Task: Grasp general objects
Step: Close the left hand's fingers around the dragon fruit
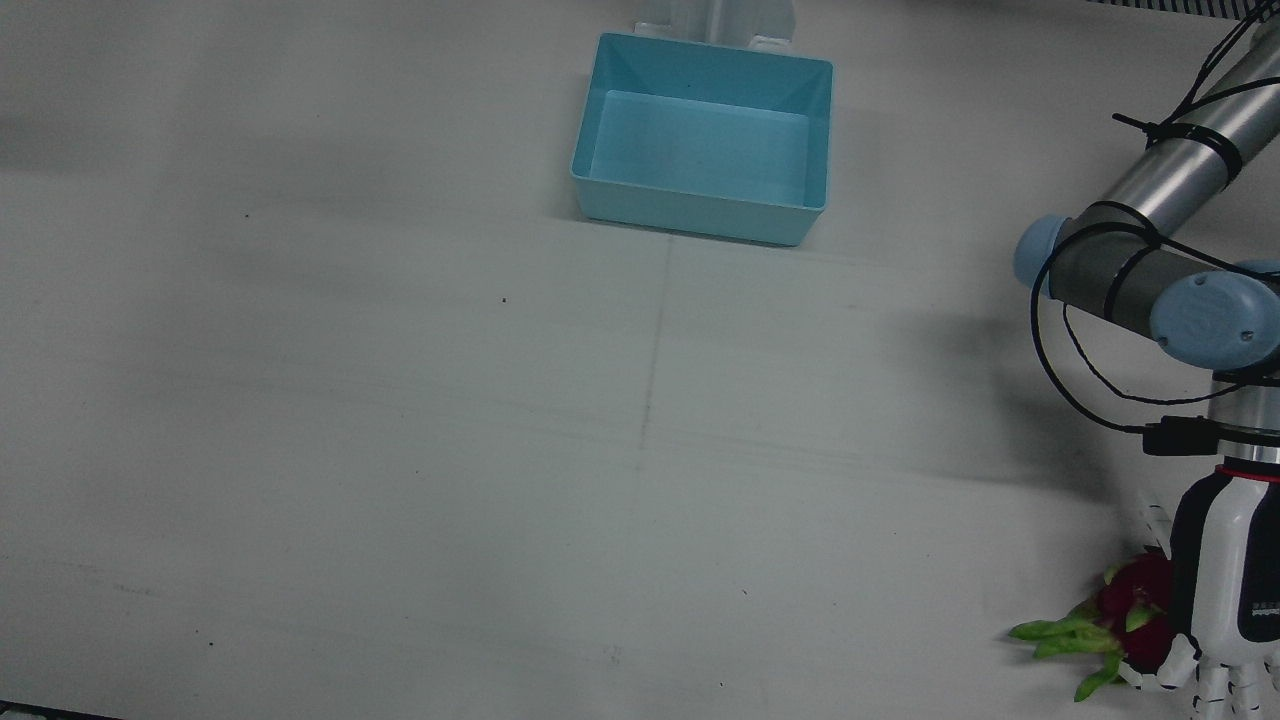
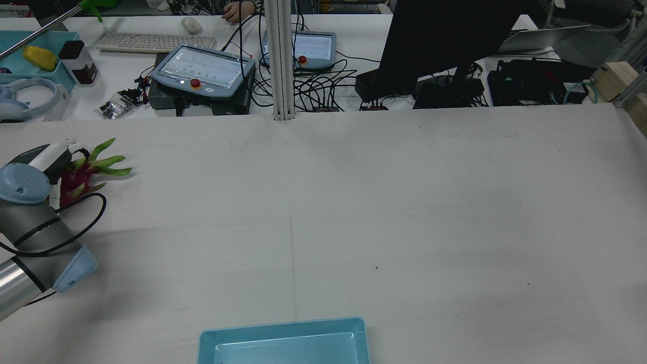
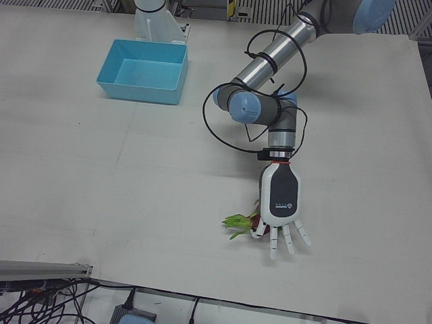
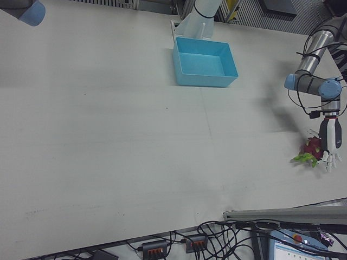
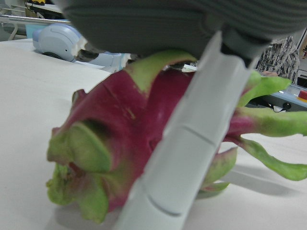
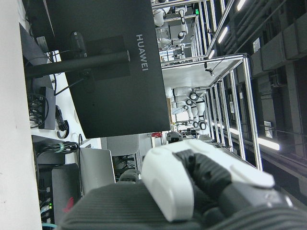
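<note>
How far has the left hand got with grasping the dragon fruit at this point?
Done: the left hand has reached the dragon fruit near the table's operator-side edge. In hand: its fingers are spread over the fruit, one lying across it in the left hand view, not yet closed. Left: closing and lifting; the fruit sits on the table. The blue bin is empty.

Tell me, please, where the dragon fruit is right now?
The dragon fruit lies at the front view's bottom right, on the table beside the left hand, far from the blue bin.

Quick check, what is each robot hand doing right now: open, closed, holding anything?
Left robot hand: fingers spread over the dragon fruit, not closed on it.
Right robot hand: cannot be told; only part of it shows.
</note>
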Controlling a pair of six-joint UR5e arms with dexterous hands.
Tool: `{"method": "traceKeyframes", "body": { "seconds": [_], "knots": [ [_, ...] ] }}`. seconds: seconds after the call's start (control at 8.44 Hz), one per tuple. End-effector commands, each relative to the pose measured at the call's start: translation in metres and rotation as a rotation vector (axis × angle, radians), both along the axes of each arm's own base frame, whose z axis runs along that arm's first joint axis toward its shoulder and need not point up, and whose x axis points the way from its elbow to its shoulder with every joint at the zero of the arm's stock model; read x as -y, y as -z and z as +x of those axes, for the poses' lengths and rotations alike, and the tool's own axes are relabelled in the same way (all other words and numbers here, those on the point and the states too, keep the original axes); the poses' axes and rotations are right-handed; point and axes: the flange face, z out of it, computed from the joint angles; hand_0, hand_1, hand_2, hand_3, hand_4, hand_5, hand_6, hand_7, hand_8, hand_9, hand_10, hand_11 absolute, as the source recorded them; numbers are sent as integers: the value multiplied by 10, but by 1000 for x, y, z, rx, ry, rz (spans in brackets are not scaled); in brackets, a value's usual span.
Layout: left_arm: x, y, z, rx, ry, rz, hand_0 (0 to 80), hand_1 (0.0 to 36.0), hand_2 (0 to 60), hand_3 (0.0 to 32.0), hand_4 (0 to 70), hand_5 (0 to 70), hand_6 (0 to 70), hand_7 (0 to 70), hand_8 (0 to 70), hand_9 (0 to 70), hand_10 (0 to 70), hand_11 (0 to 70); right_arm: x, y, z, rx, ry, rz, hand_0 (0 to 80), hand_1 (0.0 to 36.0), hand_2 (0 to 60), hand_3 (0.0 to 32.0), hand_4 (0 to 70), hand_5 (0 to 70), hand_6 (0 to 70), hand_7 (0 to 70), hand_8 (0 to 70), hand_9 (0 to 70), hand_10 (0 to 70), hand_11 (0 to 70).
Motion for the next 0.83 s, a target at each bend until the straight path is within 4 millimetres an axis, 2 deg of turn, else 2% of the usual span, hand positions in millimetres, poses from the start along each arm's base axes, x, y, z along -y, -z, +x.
{"method": "traceKeyframes", "body": {
  "seconds": [0.0,0.12,0.24,0.36,0.47,0.59,0.71],
  "knots": [
    [-2,-2,-3,19,29,3,800,263,0,320,0,523,0,76,62,1,0,0,0,0,1,0,-1,0,0,0,0,0,0,0,0,0,0,0,0,0],
    [-2,-5,-2,22,29,0,800,280,0,320,0,601,0,92,77,4,0,0,0,0,0,-2,-1,0,0,0,0,0,0,0,0,0,0,0,0,0],
    [-7,-6,10,26,12,-1,800,296,0,320,0,691,0,126,94,11,0,14,0,0,0,0,1,0,0,0,0,0,0,0,0,0,0,0,0,0],
    [-8,-7,13,32,21,3,800,303,0,320,0,700,0,143,98,14,6,40,0,0,0,-2,-1,0,0,0,0,0,0,0,0,0,0,0,0,0],
    [-12,-8,21,36,10,1,800,334,0,320,0,700,0,153,87,16,55,118,0,0,0,0,-1,0,0,0,0,0,0,0,0,0,0,0,0,0],
    [-13,-10,23,40,8,-1,800,360,30,272,0,700,12,248,123,35,142,247,0,0,1,0,-2,0,0,0,0,0,0,0,0,0,0,0,0,0],
    [-13,-9,22,42,10,-4,800,360,50,262,0,700,31,275,140,47,155,266,0,0,1,0,-1,0,0,0,0,0,0,0,0,0,0,0,0,0]
  ]
}}
